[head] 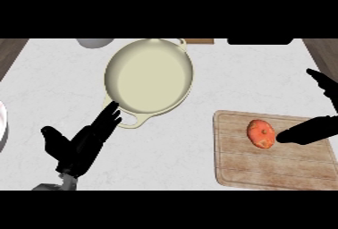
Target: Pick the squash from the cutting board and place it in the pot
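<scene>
As we scan from the left, our left hand [82, 145] rests open beside the cream pot [113, 67]. On the cutting board [277, 167], at right, lies the orange squash [260, 133], probably light, hard and smooth, so we would grip its rounded sides. Our right hand [310, 130] spreads wide, one finger close beside it. No writing shows.

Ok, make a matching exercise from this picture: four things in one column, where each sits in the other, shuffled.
1. cream oval pot
2. round orange squash
3. rectangular wooden cutting board
4. black left hand

A. on the board
B. lower left, near the pot's handle
C. top centre of the counter
D. lower right of the counter

Pairs: 1-C, 2-A, 3-D, 4-B
</scene>
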`<control>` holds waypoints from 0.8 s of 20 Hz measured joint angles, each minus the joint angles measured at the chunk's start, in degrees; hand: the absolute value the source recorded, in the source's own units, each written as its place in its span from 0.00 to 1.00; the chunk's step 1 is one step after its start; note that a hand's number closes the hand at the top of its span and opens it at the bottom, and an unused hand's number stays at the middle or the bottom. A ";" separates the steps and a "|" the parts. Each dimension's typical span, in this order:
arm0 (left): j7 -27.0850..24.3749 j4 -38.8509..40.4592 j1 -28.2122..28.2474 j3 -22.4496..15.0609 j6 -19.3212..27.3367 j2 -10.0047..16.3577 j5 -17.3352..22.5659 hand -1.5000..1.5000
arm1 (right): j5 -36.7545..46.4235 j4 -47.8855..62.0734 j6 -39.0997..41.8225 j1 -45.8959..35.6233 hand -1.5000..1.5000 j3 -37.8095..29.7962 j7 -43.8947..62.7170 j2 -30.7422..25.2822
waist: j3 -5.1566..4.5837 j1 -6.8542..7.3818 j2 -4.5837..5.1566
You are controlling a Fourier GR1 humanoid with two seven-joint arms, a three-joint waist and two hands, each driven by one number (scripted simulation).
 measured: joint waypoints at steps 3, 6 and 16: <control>0.13 0.08 0.24 -0.11 -0.23 -0.48 -0.77 0.50 | 0.55 0.56 0.06 -1.47 0.00 0.13 0.77 2.44 | 0.03 0.11 0.04; 0.34 -0.44 0.37 0.31 -0.90 -0.57 -0.77 0.50 | 2.18 2.50 -0.11 -2.35 0.00 1.35 0.58 5.43 | 0.04 0.25 0.08; 1.26 0.73 -1.01 1.76 -1.63 -1.85 -1.32 0.50 | 11.38 7.92 0.07 0.56 0.00 6.63 -0.53 10.62 | 0.05 0.00 0.09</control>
